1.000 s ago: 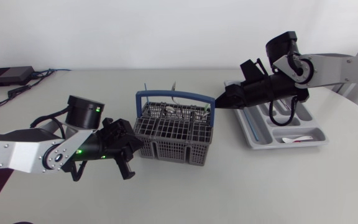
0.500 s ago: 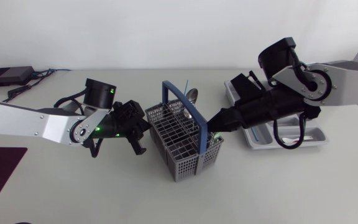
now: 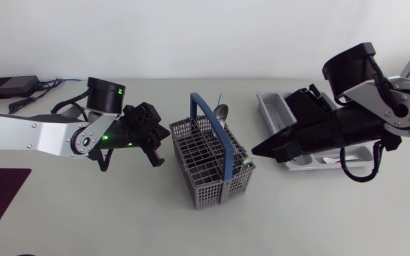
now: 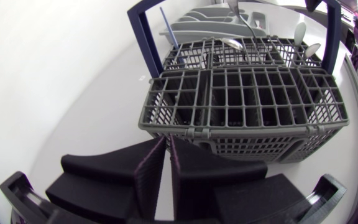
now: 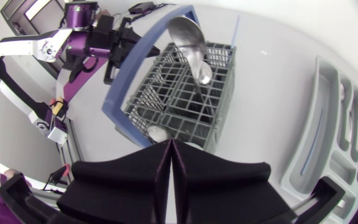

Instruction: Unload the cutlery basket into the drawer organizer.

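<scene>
The basket (image 3: 208, 167) stands mid-desk, skewed to the desk's (image 3: 119, 220) front edge. It is light and nothing holds it. My right gripper (image 5: 169, 152) is pressed closed, with nothing visible between its fingers, right at the basket's right corner. A nudge there could slide or tip it, and the upright handle (image 3: 208, 117) could snag an arm. My left gripper (image 4: 168, 155), also closed and empty, sits just off the basket's left side. I count one basket, one organizer (image 3: 271, 107) toward the desk's right edge, at least three spoons (image 5: 188, 37) and one blue stick (image 3: 218, 97) in the basket.
</scene>
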